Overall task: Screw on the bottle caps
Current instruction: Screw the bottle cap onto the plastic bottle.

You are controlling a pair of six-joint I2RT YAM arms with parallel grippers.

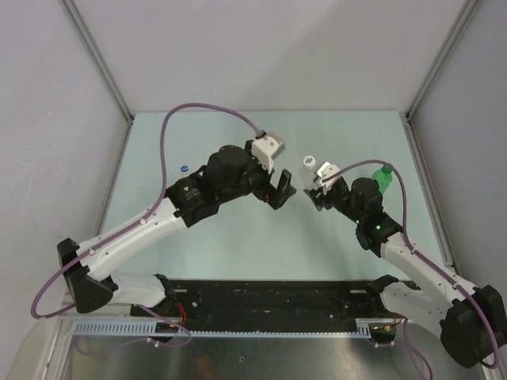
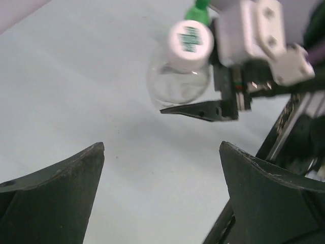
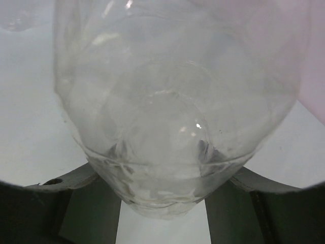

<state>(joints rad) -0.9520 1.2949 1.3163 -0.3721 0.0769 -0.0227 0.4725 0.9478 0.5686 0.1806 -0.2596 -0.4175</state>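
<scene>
Pale green table [image 1: 238, 237], grey walls around it.

Left arm [image 1: 142, 229]: runs from its base at lower left up toward centre frame, elbow bent, wrist turned to the right. Left gripper [image 1: 283, 190] has its fingers [image 2: 66, 193] spread wide with only bare table between them. It is just left of the clear bottle and apart from it.

Right arm [image 1: 420, 269]: rises from lower right and angles up-left to centre. Right gripper [image 1: 321, 192] faces the left one across a narrow gap. Its jaws are closed around the lower body of the clear bottle [image 3: 167, 101], which fills the right wrist view.

Green bottle [image 1: 383, 179]: on the table right of centre, behind the right wrist.

White cap [image 2: 190, 43]: sits on the clear bottle's neck, green print on top. Cannot tell how tightly it is seated.

Small blue round thing [image 1: 183, 168]: alone on the table, upper left of the left arm.
</scene>
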